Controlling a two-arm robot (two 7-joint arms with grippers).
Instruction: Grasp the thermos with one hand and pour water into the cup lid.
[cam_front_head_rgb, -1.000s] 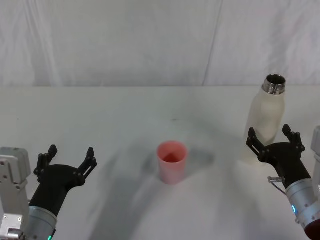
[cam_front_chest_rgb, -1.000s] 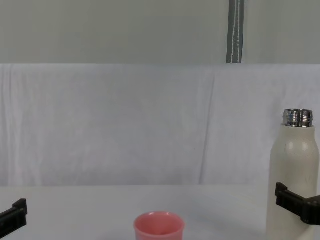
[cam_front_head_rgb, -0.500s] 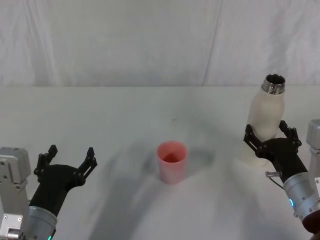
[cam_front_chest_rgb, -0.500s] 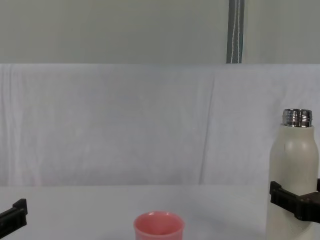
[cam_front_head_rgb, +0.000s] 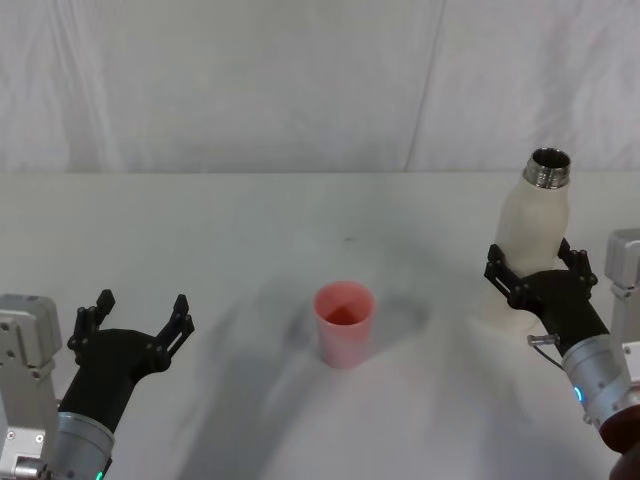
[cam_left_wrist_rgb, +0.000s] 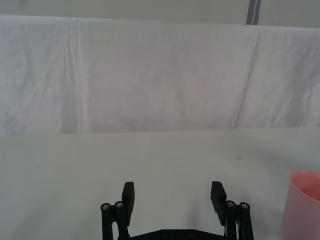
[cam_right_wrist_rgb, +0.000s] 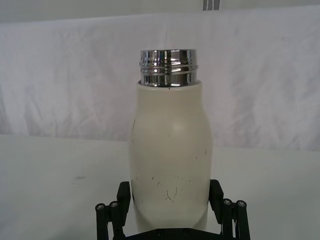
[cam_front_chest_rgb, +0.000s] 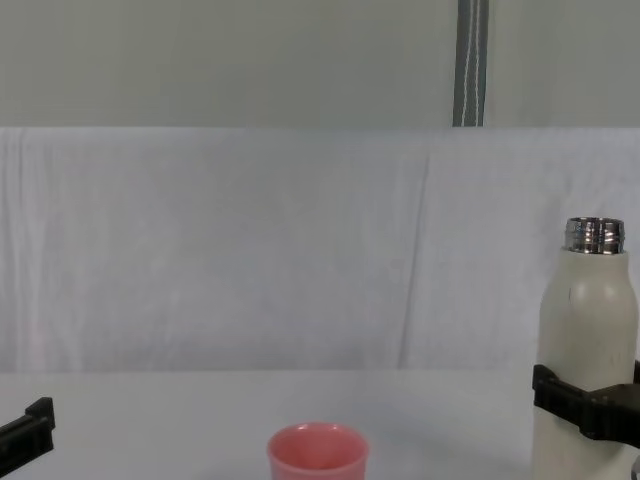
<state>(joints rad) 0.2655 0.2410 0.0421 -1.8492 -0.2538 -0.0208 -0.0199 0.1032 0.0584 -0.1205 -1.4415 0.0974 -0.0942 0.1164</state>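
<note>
Straddling thermos (cam_right_wrist_rgb: 170, 160) | right gripper (cam_front_head_rgb: 537, 272) fingers apart, unclamped | left gripper (cam_front_head_rgb: 133, 320) apart, parked | next: clamp, lift, tip over cup lid

No readable text, label, brand or number appears on anything here.

**R gripper moved in around thermos**

Since 1 s ago the right gripper (cam_front_head_rgb: 537, 268) has gone fwd: then its fingers sat nearer the robot than the thermos (cam_front_head_rgb: 533, 232), w/ tips only overlapping the lower body; now the black fingers (cam_right_wrist_rgb: 216, 194) straddle the bottle, one each side of the lower body, jaws spread. In chest view the finger has slid left across the bottle. Whether pads touch the wall yet: can't tell.
</note>
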